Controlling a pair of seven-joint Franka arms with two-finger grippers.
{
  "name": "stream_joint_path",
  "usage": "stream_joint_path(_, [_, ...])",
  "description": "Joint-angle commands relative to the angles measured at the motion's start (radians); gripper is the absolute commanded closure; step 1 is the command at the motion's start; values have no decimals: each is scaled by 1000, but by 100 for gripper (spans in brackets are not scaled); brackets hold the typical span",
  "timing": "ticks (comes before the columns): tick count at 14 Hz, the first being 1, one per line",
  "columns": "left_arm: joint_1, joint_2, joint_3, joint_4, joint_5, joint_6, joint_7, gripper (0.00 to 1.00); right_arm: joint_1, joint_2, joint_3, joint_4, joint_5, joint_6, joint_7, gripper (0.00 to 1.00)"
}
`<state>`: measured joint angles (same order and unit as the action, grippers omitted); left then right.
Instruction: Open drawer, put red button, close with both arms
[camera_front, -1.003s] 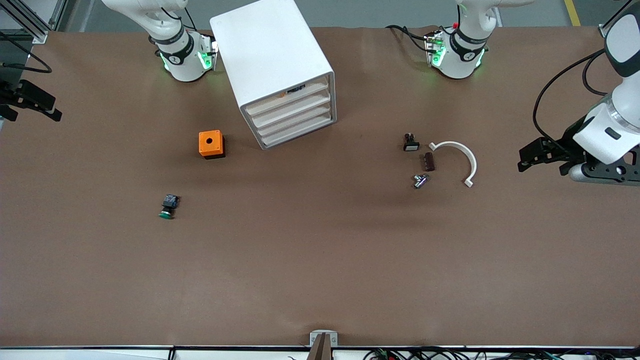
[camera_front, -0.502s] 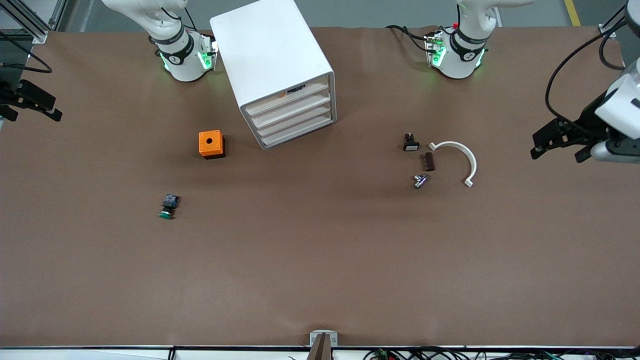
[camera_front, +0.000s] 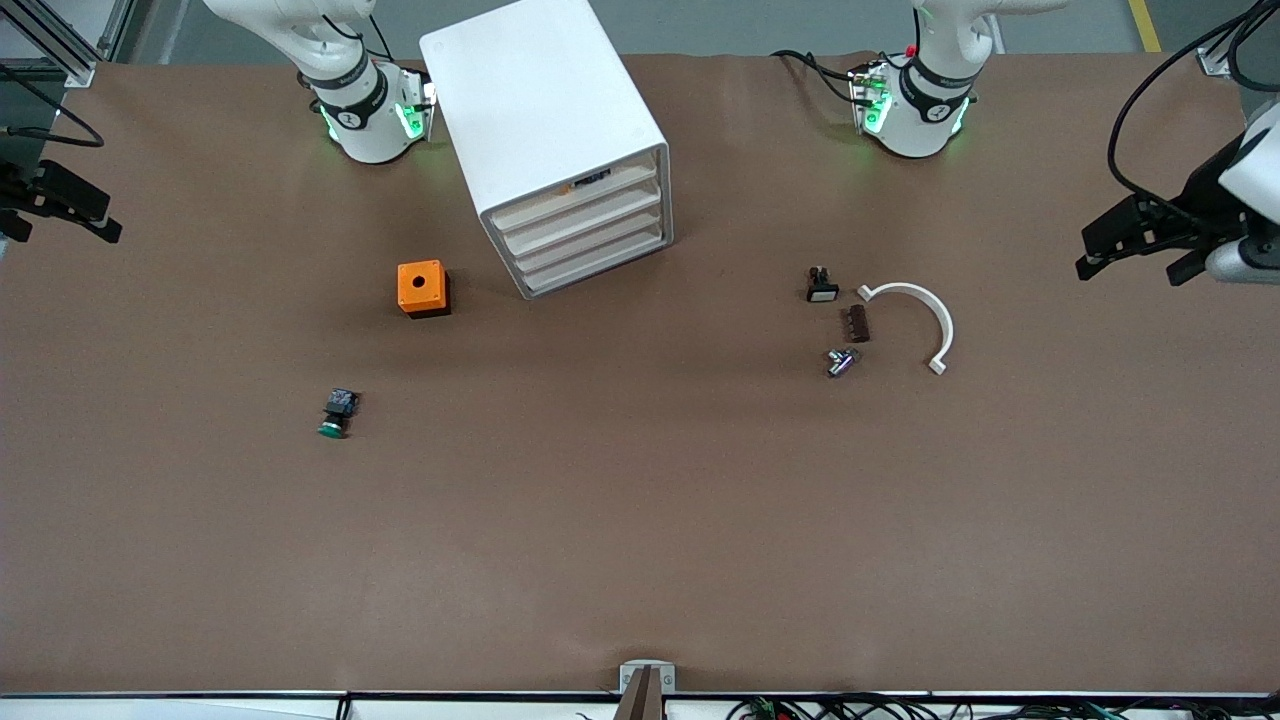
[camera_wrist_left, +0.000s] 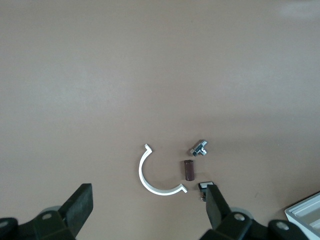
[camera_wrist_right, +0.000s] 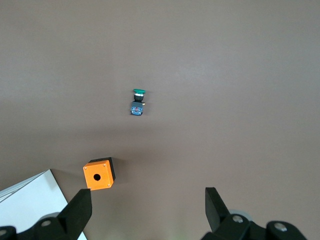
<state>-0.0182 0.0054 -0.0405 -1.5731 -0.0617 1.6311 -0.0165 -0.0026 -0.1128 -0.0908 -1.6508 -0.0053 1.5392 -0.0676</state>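
Left gripper (camera_front: 1100, 252) risen away, drawer cabinet (camera_front: 560, 150) shut

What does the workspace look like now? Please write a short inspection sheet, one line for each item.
Surface: brown table, flat, no spill seen.
Job's things: red button, nothing seen; white drawer cabinet, all four drawers look shut.
Clutter: orange box with a hole; green button nearer the front camera than it; toward the left arm's end, white curved piece, brown block, metal fitting, small black part.
Hands: left hand open, empty, over the table's left-arm end; right hand open, empty, over the right-arm end.
Cables: black cable on the left arm; loose wires along the table's near edge.
Surroundings: grey floor, metal frame.
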Motion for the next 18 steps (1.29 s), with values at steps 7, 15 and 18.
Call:
stream_joint_path(7, [0, 27, 4, 41, 22, -5, -14, 0, -2, -24, 6, -21, -16, 4, -8, 0])
stream_joint_path(15, [0, 30, 5, 41, 25, -17, -8, 0, -2, -22, 6, -21, -16, 2, -6, 0])
stream_joint_path(18, [0, 30, 5, 41, 25, -16, -10, 0, -2, -22, 9, -20, -16, 2, -6, 0])
